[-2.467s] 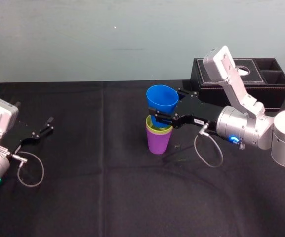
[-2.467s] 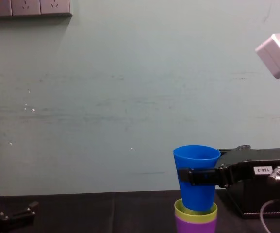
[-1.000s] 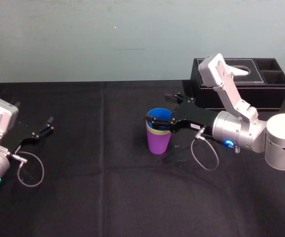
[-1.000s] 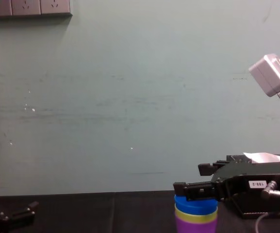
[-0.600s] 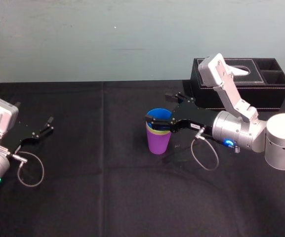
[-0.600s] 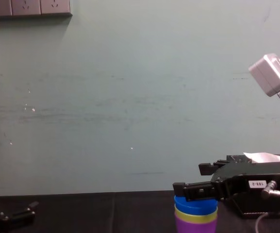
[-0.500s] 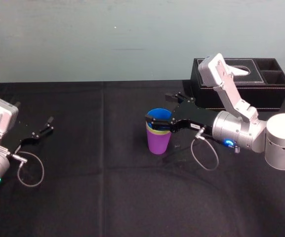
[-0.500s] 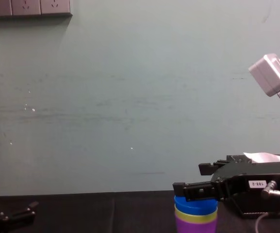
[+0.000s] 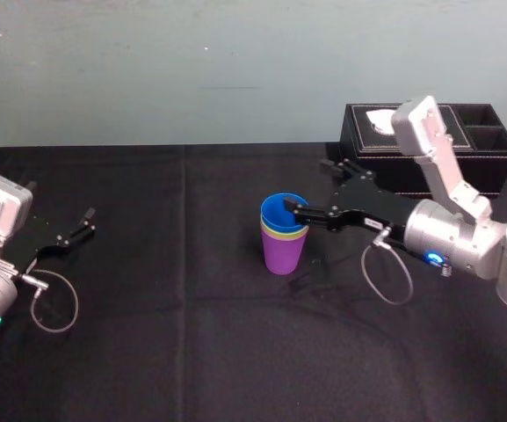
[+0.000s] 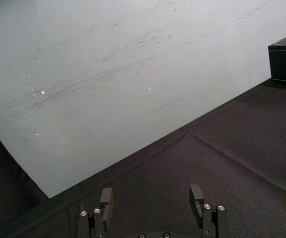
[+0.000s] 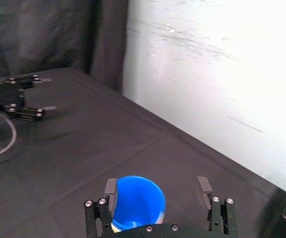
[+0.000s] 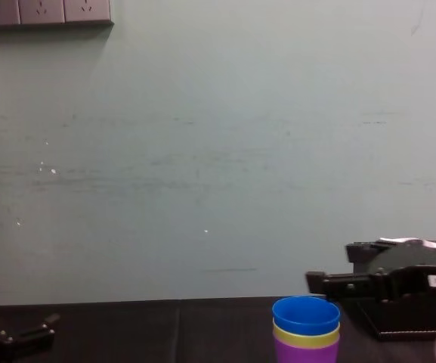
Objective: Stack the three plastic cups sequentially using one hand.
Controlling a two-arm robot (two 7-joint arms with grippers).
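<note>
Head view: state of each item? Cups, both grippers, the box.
blue cup: upright, nested in the yellow-green one, top of stack
yellow-green cup: nested in the purple one, only its rim band shows
purple cup: upright on the table, bottom of stack
right gripper: open, at the stack's right, holding nothing
left gripper: open, parked at far left
tissue box: back right, tissue poking out

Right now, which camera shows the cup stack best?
Head view: the whole stack stands on the cloth, blue in yellow-green in purple, the open right gripper near its rim. Chest view shows the three rims side-on, base cut off. Right wrist view shows mainly the blue cup's mouth.
</note>
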